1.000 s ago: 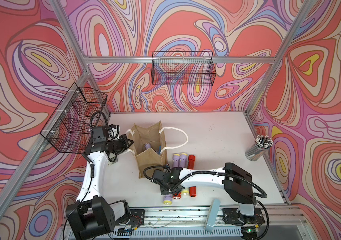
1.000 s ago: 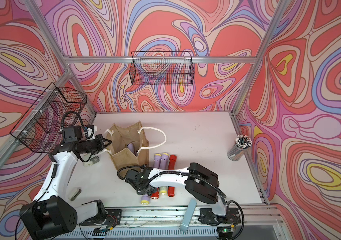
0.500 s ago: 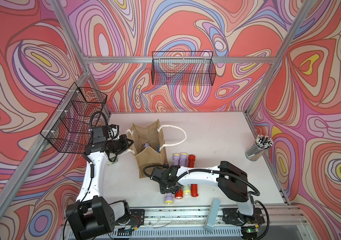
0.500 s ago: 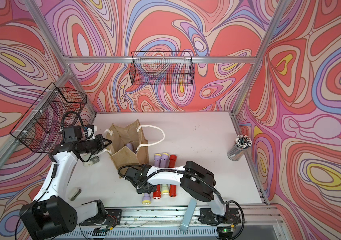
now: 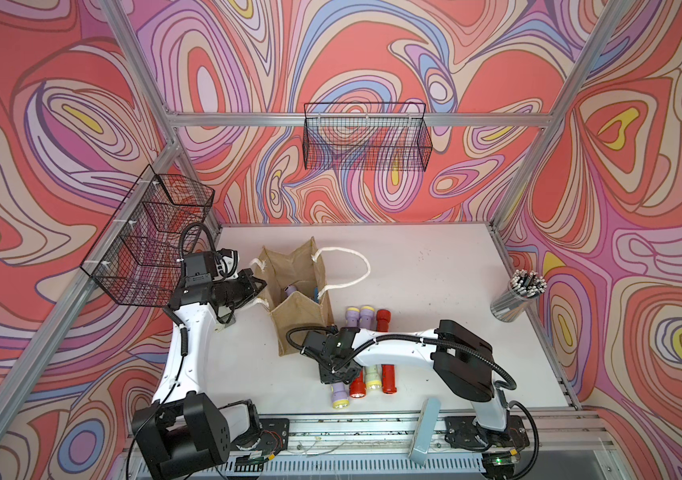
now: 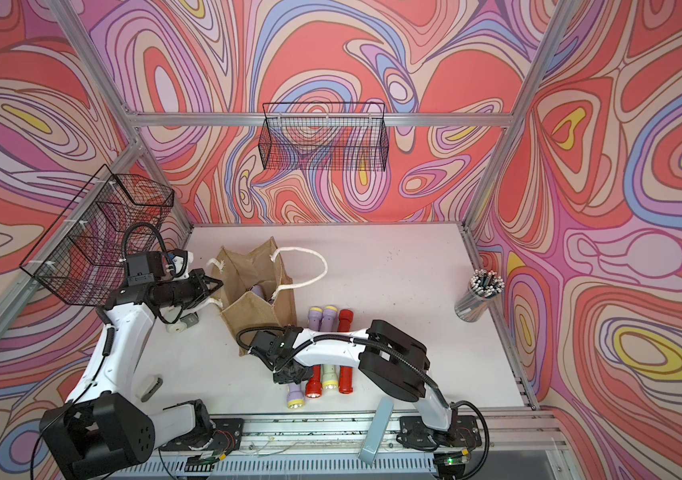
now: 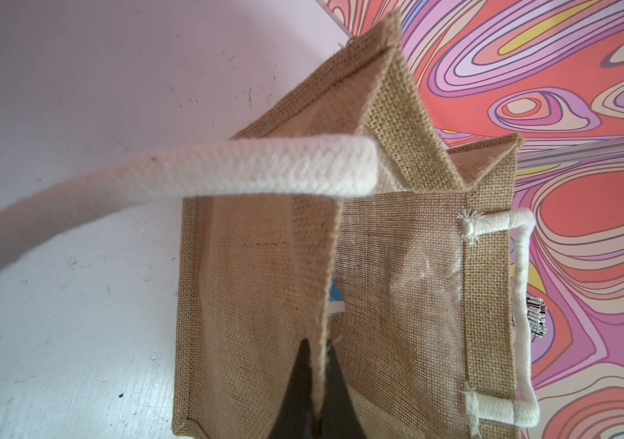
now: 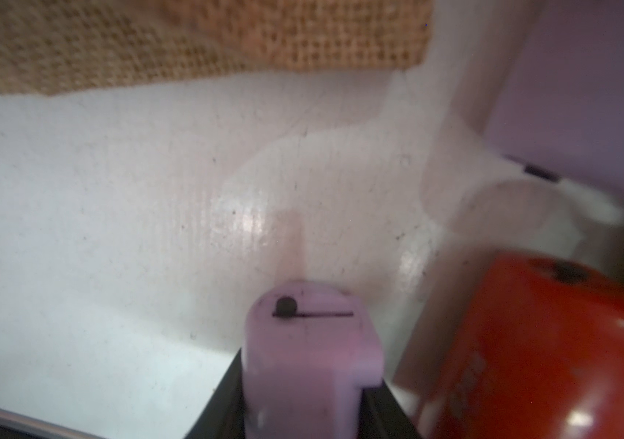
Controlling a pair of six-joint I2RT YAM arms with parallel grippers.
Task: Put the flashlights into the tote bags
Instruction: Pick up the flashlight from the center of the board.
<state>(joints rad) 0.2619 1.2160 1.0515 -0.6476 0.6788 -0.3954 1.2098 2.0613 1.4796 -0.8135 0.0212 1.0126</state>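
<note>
Flashlights [image 5: 374, 375] are what you have left to move: seven lie on the table [image 5: 435, 282], four in a near row and three in a far row [image 5: 366, 316]. Nearest you, your right pincer [image 8: 308, 384] has just narrowed onto the lilac flashlight [image 5: 339, 395] at the bag end of the near row. Over the last second the arm slid a little toward that end. Now the jaws press both sides of its body, with a red flashlight [image 8: 531, 342] just beside it. That reads as a grasp freshly made, with the lift still to come; its head looks level with its neighbours on the table.

Farther back, your left pincer [image 7: 316, 353] stays pinched on the rim of the tote bag [image 5: 302, 324], keeping the mouth open as before. Inside you can see a lilac one [image 5: 289, 289] and what looks like a blue one [image 5: 315, 293].

No brand or label can be read; the marks on the red body are too blurred.
</note>
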